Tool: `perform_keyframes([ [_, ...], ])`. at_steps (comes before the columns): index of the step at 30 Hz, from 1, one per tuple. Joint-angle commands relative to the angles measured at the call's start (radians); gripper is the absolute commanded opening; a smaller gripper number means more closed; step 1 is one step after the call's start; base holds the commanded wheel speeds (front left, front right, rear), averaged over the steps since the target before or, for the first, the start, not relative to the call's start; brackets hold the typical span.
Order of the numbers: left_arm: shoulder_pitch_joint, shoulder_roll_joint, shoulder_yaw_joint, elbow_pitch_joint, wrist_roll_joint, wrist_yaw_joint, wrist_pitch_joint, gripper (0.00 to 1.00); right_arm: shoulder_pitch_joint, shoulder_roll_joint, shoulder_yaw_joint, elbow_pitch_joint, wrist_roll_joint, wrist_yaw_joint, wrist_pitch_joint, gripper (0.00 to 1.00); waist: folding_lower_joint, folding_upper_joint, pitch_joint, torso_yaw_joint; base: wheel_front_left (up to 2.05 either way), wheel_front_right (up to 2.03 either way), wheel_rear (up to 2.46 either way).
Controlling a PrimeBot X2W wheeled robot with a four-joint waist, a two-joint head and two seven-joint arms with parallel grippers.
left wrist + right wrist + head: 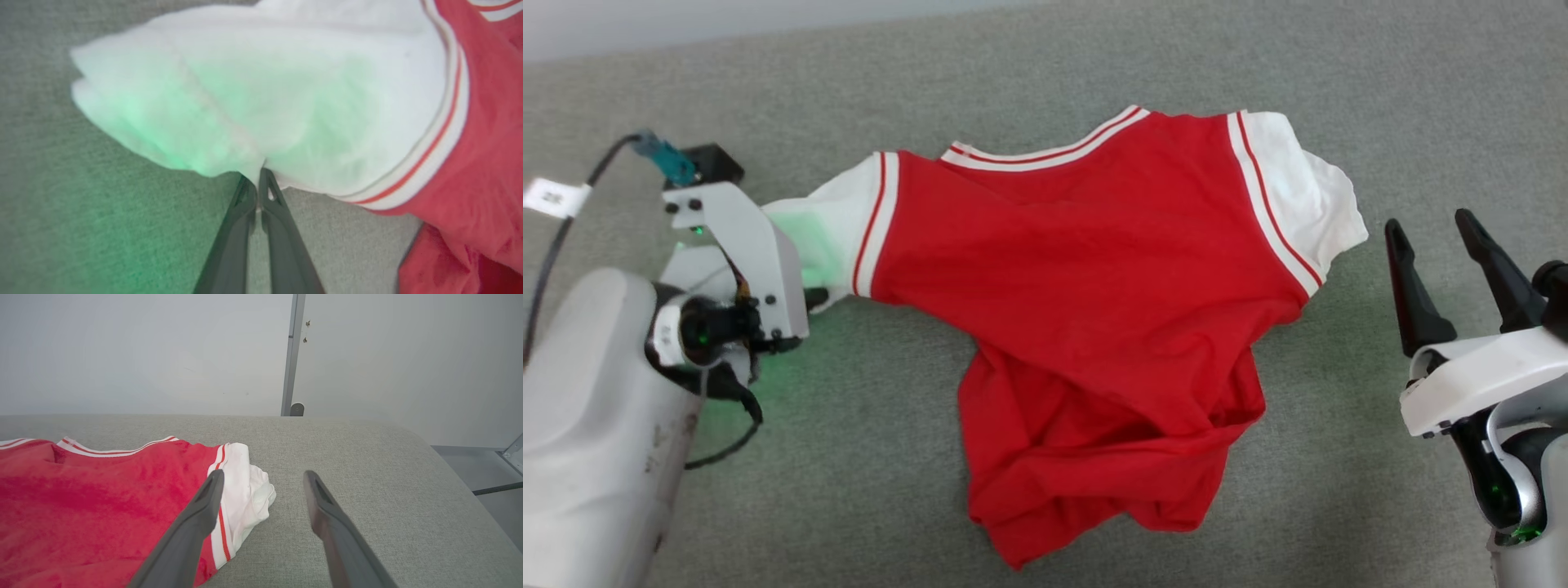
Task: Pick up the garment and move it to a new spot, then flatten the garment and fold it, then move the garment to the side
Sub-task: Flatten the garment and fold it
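Observation:
The garment (pixel 1086 278), a red jersey T-shirt with white sleeves and striped trim, lies back side up on the grey padded surface (pixel 1094 65), its lower half bunched and folded over. My left gripper (pixel 258 175) is shut on the edge of the garment's white left sleeve (pixel 261 94); in the head view that gripper (pixel 813 296) sits at the sleeve's outer end. My right gripper (pixel 1429 229) stands open, just right of the other white sleeve (pixel 1311 196) and apart from it; the right wrist view shows its fingers (pixel 204 502) spread with that sleeve (pixel 245 494) beside them.
The grey padded surface ends at a rounded edge (pixel 461 465) on the right, with floor and a metal frame (pixel 510 457) beyond. A pale wall (pixel 143 355) with a vertical metal post (pixel 291 355) stands behind. A cable (pixel 572 212) runs along my left arm.

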Motion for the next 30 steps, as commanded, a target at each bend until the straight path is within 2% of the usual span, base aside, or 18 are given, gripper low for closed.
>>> perform_keyframes([
  [1, 0.093, -0.004, -0.034, 0.02, -0.001, 0.004, 0.036, 0.0, 0.02, -0.002, -0.003, -0.005, -0.007, -0.001, 0.006, 1.0, 0.0, 0.0, -0.026, 0.023, 0.0, 0.0, 0.0],
  [12, 0.186, 0.046, -0.037, -0.178, -0.015, 0.054, 0.102, 0.0, 0.061, -0.013, -0.001, -0.009, -0.011, -0.001, 0.042, 1.0, 0.0, 0.0, -0.129, 0.084, 0.0, 0.0, 0.0],
  [19, 0.348, 0.117, -0.032, -0.369, -0.015, 0.126, 0.142, 0.0, 0.11, -0.026, -0.009, -0.029, 0.004, -0.001, 0.078, 1.0, 0.0, 0.0, -0.192, 0.119, 0.0, 0.0, 0.0],
  [25, 0.448, 0.152, -0.014, -0.408, -0.02, 0.161, 0.12, 0.0, 0.136, -0.023, -0.017, -0.047, 0.007, -0.001, 0.102, 1.0, 0.0, 0.0, -0.209, 0.124, 0.0, 0.0, 0.0],
  [30, 0.475, 0.141, -0.005, -0.387, -0.028, 0.164, 0.09, 0.0, 0.142, -0.016, -0.014, -0.052, 0.009, -0.001, 0.11, 1.0, 0.0, 0.0, -0.216, 0.124, 0.0, 0.0, 0.0],
])
